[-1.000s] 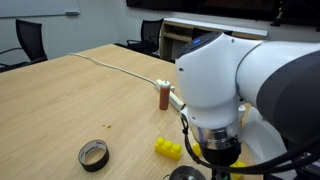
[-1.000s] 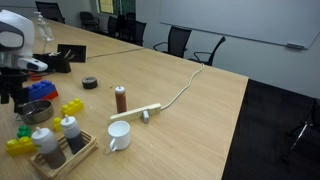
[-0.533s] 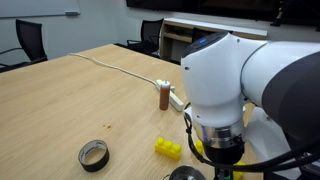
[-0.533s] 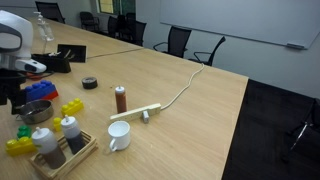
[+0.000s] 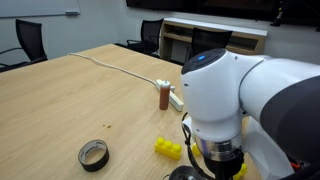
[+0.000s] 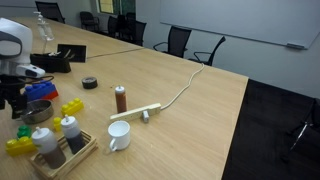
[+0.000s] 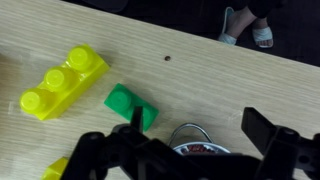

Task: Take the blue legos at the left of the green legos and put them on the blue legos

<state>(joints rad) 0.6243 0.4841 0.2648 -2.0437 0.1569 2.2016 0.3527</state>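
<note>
Seen from the wrist view, the gripper (image 7: 192,135) hangs over a light wooden table (image 7: 200,75) with its two dark fingers (image 7: 110,150) spread wide apart and nothing between them. The green lego (image 7: 128,103), a small studded piece, lies on the table just ahead of one fingertip, which overlaps its edge in this view; whether they touch cannot be told. Just beside it lies a yellow lego (image 7: 62,80) with three round studs. Between the fingers, a round metal bowl (image 7: 190,143) shows partly. In an exterior view, the white arm (image 6: 12,45) stands at the table's near corner, and the blue legos (image 6: 41,93) lie close beside it, next to more yellow bricks (image 6: 72,107). A white mug (image 6: 118,135), a brown bottle (image 6: 120,98), a roll of black tape (image 6: 90,83) and a white power strip (image 6: 140,113) with a long cable are spread across the table, well apart from the arm. In an exterior view, the arm's large white joint (image 5: 235,100) fills the right side and hides the gripper.
</note>
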